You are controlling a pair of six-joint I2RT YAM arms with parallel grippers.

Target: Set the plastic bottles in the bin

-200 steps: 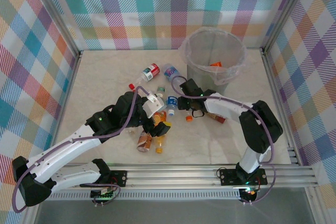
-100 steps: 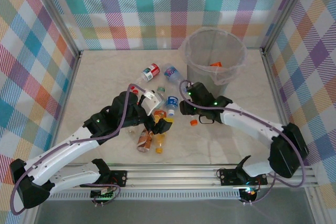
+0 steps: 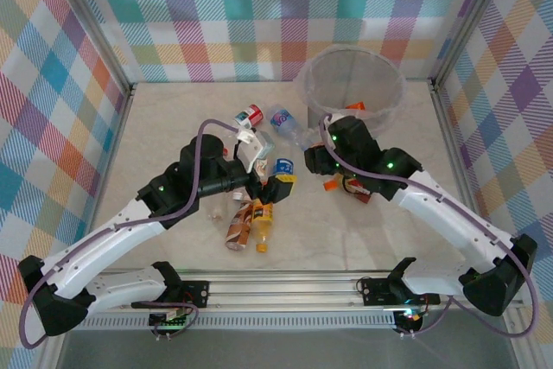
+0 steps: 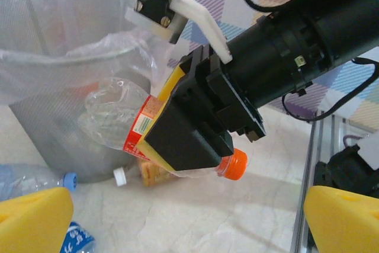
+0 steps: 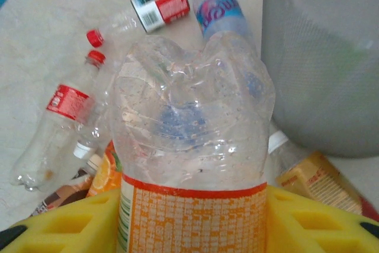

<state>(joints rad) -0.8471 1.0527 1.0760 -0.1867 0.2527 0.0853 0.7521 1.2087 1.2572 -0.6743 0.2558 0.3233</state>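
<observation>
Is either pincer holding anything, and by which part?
The right pincer grips an orange-capped bottle around its labelled middle; the left pincer is open, empty.

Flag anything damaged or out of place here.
The orange-labelled bottle clamped in the right gripper is dented and crumpled at its base. Several other bottles lie scattered on their sides on the table.

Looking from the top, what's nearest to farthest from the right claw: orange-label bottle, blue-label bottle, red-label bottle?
1. Clear plastic orange-label bottle: held in the right claw.
2. Clear plastic blue-label bottle: lying up-left of it.
3. Clear plastic red-label bottle: farthest left.
</observation>
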